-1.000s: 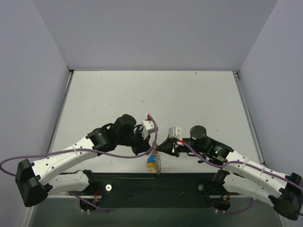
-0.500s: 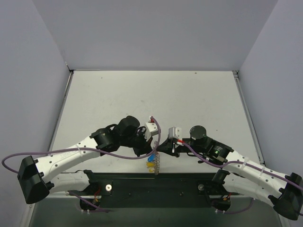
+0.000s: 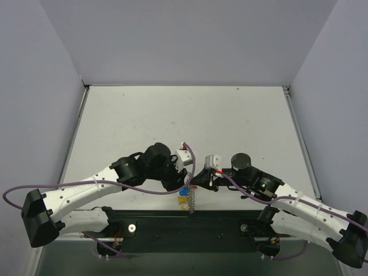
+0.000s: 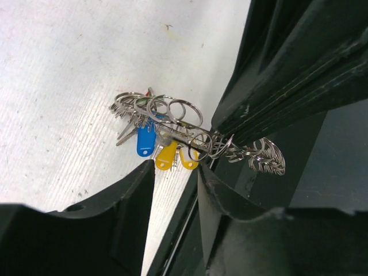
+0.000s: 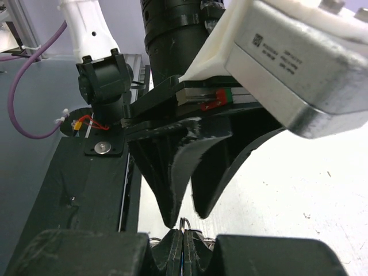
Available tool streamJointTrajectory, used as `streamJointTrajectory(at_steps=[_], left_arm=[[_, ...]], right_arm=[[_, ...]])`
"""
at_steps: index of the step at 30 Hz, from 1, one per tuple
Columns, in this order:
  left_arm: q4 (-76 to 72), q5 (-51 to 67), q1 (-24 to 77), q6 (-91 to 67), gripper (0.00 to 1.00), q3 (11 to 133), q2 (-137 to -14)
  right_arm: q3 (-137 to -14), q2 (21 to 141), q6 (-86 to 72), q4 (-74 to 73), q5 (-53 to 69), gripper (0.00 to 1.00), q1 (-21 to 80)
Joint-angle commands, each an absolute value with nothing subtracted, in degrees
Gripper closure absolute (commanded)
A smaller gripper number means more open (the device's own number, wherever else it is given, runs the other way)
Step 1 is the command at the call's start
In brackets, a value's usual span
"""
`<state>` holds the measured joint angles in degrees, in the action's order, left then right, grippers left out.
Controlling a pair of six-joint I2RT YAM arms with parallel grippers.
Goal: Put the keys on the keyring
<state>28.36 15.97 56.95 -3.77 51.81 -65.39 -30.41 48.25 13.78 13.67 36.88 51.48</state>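
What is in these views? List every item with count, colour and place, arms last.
keyring: one, silvery, bumpy rim, seen edge-on at the table's near edge.
blue key: one, blue head, hanging under the keyring.
yellow keys: two, yellow heads, hanging beside the blue key.
small split rings: several, silvery, bunched along the keyring.
table: one, whitish, under both arms.
walls: three, pale grey, around the table.
base plate: one, black, along the near edge.
cables: purple, running along the arms.
left gripper: one, black, open, fingers at the keyring.
right gripper: one, black, shut on the keyring.
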Motion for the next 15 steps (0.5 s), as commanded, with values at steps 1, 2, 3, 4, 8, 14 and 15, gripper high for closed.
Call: streamJointTrajectory(at_steps=[1, 2, 3, 4, 8, 14, 15], left_arm=[[29.5, 12.3, 56.8, -4.0, 0.51, 51.6, -61.5], [30.0, 11.7, 56.8, -4.0, 0.49, 51.5, -61.1], [30.1, 11.6, 56.6, -4.0, 0.47, 51.5, -60.4], [30.3, 11.6, 56.5, -3.9, 0.46, 51.4, -59.9], [28.6, 12.4, 55.7, -4.1, 0.45, 50.7, -56.1], [21.0, 14.1, 55.5, -4.4, 0.52, 47.3, -49.7], [19.8, 14.5, 55.5, -4.3, 0.54, 46.8, -48.9]], right_arm=[[-31.2, 46.6, 14.5, 20.5, 39.4, 1.00, 51.8], [-31.2, 46.6, 14.5, 20.5, 39.4, 1.00, 51.9], [-31.2, 46.6, 14.5, 20.5, 39.4, 1.00, 51.9], [-31.1, 46.7, 14.5, 20.5, 39.4, 1.00, 51.9], [-31.0, 46.5, 14.2, 20.8, 39.4, 1.00, 51.8], [-29.7, 44.3, 12.0, 24.3, 38.8, 1.00, 51.7], [-29.2, 43.9, 10.6, 26.0, 38.7, 1.00, 51.6]])
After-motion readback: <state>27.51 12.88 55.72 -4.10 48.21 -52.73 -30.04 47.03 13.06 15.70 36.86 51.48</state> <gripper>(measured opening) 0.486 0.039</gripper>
